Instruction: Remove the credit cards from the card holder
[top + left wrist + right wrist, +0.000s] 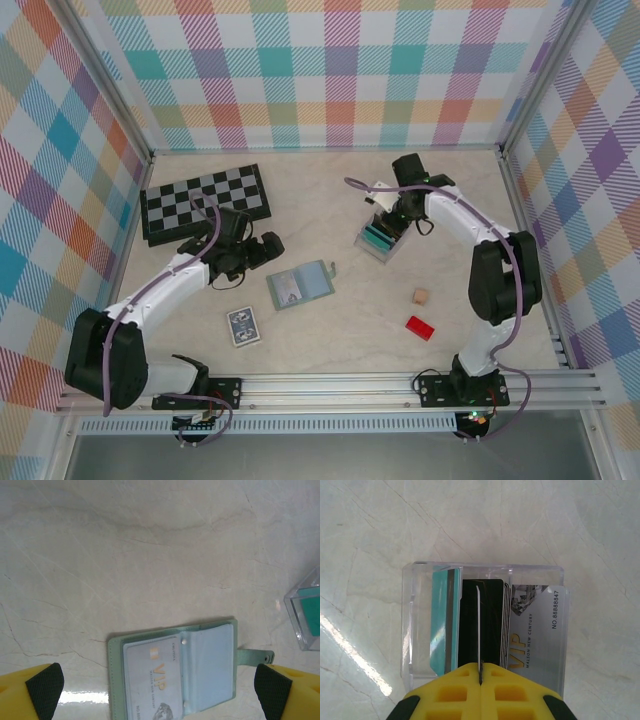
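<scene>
My left fingers (45,690) stand wide apart above the card holder (210,660), which lies open on the bench (150,540) with a pale VIP card (152,680) in its slot. My right fingers (480,692) are clamped on a thin card (478,630) — edge-on, standing among others in the clear tray (416,630).

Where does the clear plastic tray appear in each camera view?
Top external: clear tray right of centre.
Left wrist: right edge, cut off.
Right wrist: centre, beyond the right gripper pinching a thin card.
Shared landmark: the teal card inside it.
</scene>
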You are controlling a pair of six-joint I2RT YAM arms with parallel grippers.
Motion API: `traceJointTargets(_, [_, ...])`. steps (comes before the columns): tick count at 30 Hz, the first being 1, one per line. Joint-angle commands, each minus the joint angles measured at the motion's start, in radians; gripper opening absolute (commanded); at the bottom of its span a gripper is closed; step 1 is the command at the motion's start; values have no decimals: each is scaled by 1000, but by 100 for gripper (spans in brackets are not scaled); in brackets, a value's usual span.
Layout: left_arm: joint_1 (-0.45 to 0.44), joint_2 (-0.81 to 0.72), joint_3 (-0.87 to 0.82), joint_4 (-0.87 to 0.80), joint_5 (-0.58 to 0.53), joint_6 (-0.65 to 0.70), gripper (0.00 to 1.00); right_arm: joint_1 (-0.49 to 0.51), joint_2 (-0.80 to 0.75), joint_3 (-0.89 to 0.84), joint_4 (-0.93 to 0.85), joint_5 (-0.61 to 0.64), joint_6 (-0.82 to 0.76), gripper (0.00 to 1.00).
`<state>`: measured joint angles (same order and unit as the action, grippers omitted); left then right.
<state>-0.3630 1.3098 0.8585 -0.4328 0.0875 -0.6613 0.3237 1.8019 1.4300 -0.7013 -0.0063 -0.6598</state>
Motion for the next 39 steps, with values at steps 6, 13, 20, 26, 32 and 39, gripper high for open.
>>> traceJointTargets(6, [15,41,11,51,-15,-6,100,-6,41,47,-38,-4,-43,2])
traceJointTargets(13, [15,72,43,45,6,5,100,-5,42,48,-11,-10,-20,16])
traceJointTargets(20, [15,90,46,48,22,3,100,-5,-21,60,33,-5,81,29])
traceJointTargets(26, [15,101,55,34,45,6,100,4,-143,11,98,-38,320,43])
traceJointTargets(32, [3,137,105,-66,105,-20,100,21,-320,-131,160,-83,672,49])
traceJointTargets(39, [-35,163,112,-115,141,-48,100,80,-382,-225,232,-169,1017,51])
